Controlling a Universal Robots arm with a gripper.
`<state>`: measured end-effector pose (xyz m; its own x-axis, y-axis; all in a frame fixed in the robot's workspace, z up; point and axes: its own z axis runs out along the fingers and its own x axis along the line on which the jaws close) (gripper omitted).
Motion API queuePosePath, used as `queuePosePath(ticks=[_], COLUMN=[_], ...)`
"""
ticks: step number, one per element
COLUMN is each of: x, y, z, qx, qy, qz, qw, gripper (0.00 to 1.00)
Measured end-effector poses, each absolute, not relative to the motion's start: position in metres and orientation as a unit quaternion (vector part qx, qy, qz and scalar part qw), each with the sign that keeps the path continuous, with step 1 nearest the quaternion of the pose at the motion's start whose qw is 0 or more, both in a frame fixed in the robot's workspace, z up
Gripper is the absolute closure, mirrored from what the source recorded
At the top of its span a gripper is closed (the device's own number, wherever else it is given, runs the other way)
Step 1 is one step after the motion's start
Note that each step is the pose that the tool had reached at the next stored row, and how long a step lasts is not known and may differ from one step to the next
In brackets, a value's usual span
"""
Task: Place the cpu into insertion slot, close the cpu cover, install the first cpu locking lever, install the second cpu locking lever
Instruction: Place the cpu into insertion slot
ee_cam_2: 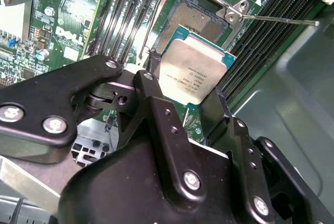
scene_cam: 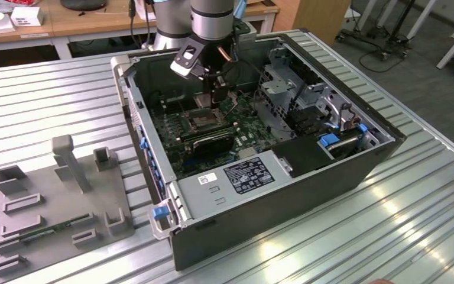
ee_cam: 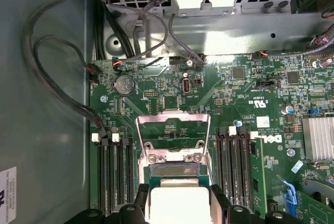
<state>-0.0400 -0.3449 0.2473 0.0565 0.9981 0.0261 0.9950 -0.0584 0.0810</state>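
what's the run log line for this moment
gripper: shut on cpu | cpu: held over insertion slot, not yet seated | cpu cover: open | locking lever: unlatched

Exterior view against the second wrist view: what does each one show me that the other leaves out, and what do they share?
Exterior view: the whole open computer case on a ribbed metal table, a grey fixture block at the exterior view's left, and the arm above the case. Second wrist view: the pale square cpu and a thin locking lever. Shared: the claw holding the cpu, the green motherboard and the open insertion slot.
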Motion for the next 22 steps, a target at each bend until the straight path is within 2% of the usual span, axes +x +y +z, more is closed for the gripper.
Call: queuePosePath(ticks=[22], x=[-0.041], y=[-0.345], z=[0.217], qx=[0.719], qy=[0.694], qz=[0.037], qw=[0.019], gripper=[0.46])
